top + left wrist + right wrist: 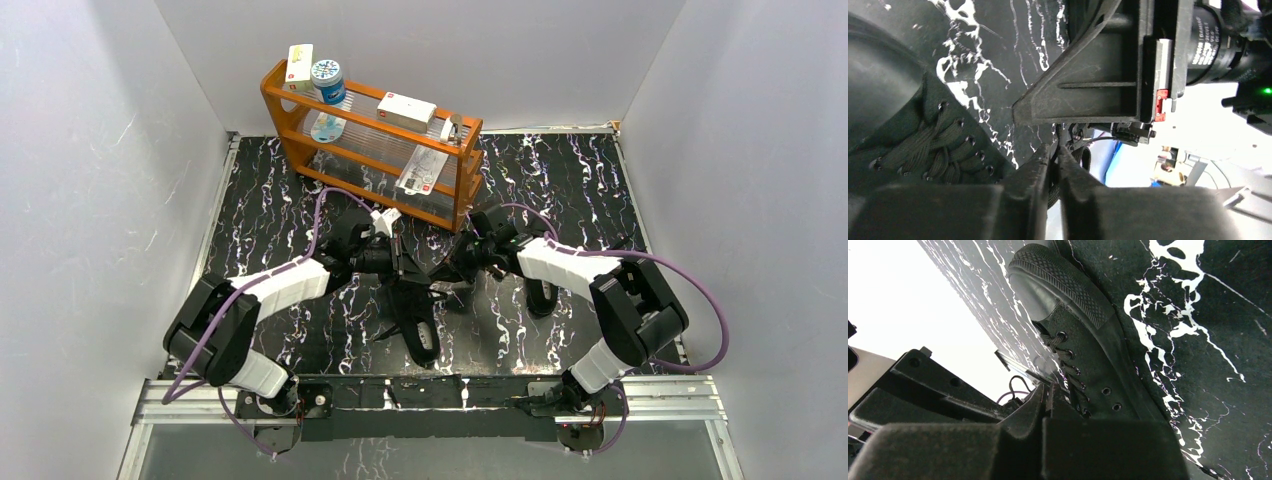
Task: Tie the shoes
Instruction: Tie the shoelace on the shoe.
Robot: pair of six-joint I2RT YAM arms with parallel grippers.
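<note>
Count: 2 arms, left arm and right arm; 2 tools, left tool and right tool; 2 black shoes, first shoe, second shoe half hidden; 1 table; 1 wooden rack; on it 2 white boxes, 1 round tin, 2 flat packets; 2 purple cables

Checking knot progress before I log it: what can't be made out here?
- Top view: laces of the all-black canvas sneaker, hidden beneath the left gripper and right gripper.
- Top view: second black sneaker, mostly behind the white right arm.
- Right wrist view: what the shut right gripper pinches, hidden by its fingers.
</note>
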